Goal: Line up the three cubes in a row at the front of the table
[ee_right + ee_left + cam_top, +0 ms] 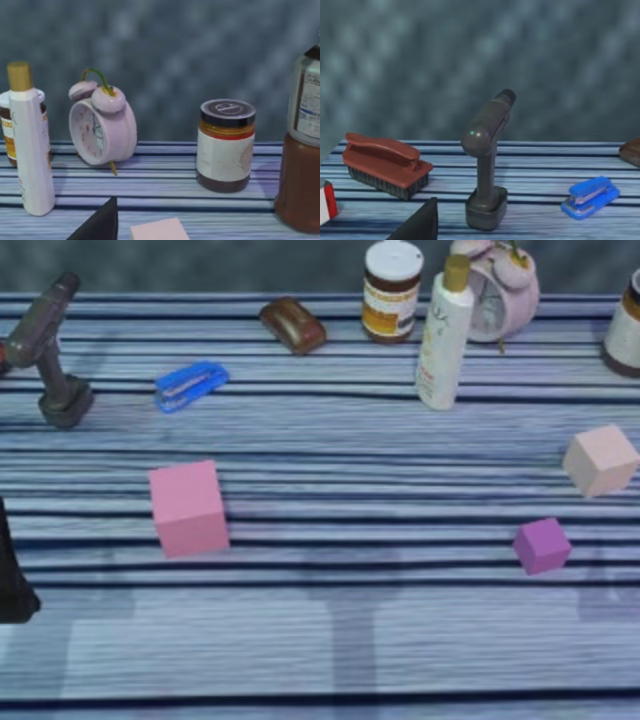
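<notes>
At the top view's left edge, part of the left arm (14, 580) shows as a dark shape above the table (330, 650); I cannot tell its finger state, and nothing is held. Right arm out of top view. Pink cube (188, 508) sits left of centre, slightly rotated. Peach cube (600, 460) lies far right, magenta cube (542, 545) just in front of it, both skewed to the stripes.
</notes>
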You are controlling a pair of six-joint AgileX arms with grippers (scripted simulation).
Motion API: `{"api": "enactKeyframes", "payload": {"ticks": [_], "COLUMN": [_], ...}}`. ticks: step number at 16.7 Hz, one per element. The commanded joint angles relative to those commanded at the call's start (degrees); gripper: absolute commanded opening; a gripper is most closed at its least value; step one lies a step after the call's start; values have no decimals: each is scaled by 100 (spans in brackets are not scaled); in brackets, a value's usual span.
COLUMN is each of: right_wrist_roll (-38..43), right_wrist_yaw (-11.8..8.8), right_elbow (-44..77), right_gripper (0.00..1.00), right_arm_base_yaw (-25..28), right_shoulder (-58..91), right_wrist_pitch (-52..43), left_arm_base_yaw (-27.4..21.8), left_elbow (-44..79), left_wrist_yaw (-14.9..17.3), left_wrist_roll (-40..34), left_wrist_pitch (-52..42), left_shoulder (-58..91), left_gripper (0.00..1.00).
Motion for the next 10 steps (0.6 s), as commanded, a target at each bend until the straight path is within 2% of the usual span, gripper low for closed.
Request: {"api": "enactKeyframes", "payload": {"ticks": [5, 10], "right_wrist_roll": [22, 83], "right_wrist_yaw": [-5, -7], "right_elbow": [340, 1737], "right_gripper": [100, 100], "right_arm_base_yaw": [71, 379], "right_shoulder": [355, 2149], "right_wrist_pitch": [-176, -1114], "left_arm_base_yaw": [0, 0], "left_elbow": [0, 0], "left_wrist_yaw": [0, 0], "left_wrist_roll": [0, 0], "left_wrist_pitch": [0, 0], "left_shoulder": [0, 0], "left_gripper": [100, 100]}}
